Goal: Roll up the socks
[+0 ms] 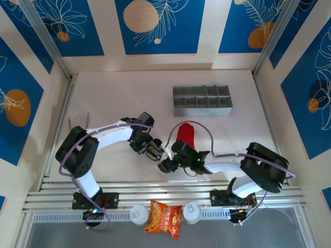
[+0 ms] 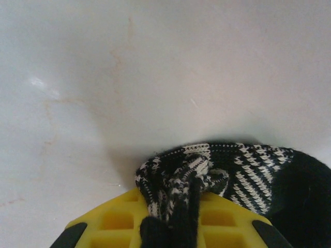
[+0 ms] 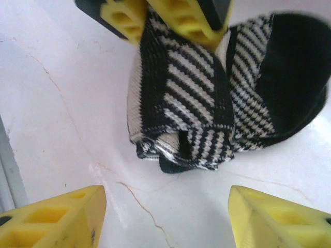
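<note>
The black sock with grey-white stripes (image 3: 191,103) lies bunched and partly folded on the white table. My left gripper (image 2: 173,227) is shut on one end of it, its yellow fingers (image 3: 176,18) pinching the fabric at the top of the right wrist view. My right gripper (image 3: 165,217) stands open just short of the folded end, and nothing lies between its yellow fingertips (image 3: 57,217). From above, the left gripper (image 1: 154,151) and right gripper (image 1: 164,164) meet at mid-table. The plain red sock (image 1: 185,135) lies flat just behind them.
A grey compartment tray (image 1: 202,100) stands at the back right. An orange snack bag (image 1: 164,217) and two white round caps (image 1: 138,214) sit on the rail at the near edge, between the arm bases. Walls close in the table on three sides.
</note>
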